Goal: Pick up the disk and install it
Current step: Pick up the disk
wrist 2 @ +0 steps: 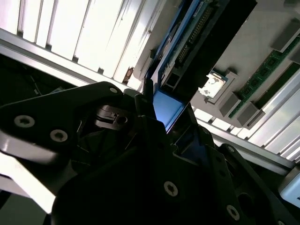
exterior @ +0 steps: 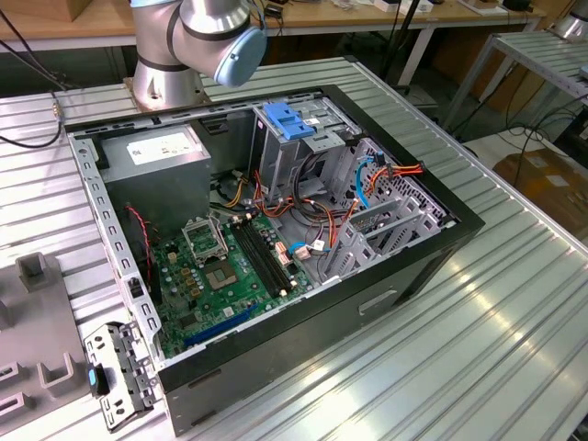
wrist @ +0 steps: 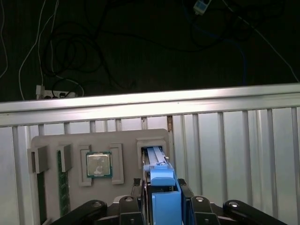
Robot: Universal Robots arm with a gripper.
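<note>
Blue plastic marks the near edge of the disk [wrist: 164, 204], which is stood on edge in a slot of the grey tray [wrist: 51, 143]. It is flanked closely on both sides by the black fingers [wrist: 186, 197] of the gripper [wrist: 163, 187]. The fingers are set narrow and appear to be clamped on the disk, so a hold is judged to be made, while the far end of the disk is seen resting in its slot. The upright storage is presumably meant to leave both flat faces free to be grasped from above.

Just beside the slot, a processor [wrist: 99, 164] is seated in its own recess, and green memory sticks [wrist: 62, 187] are lined up beyond it, each part apparently kept apart for separate picking. The tray is carried on the ribbed aluminium table [wrist: 234, 140].

In the exterior view, the open computer case [exterior: 459, 225] is laid on its side on that table. The drive cage [exterior: 276, 165], topped by a bare blue bracket [exterior: 289, 119], is thereby exposed upward, probably so that it can be reached from above.
</note>
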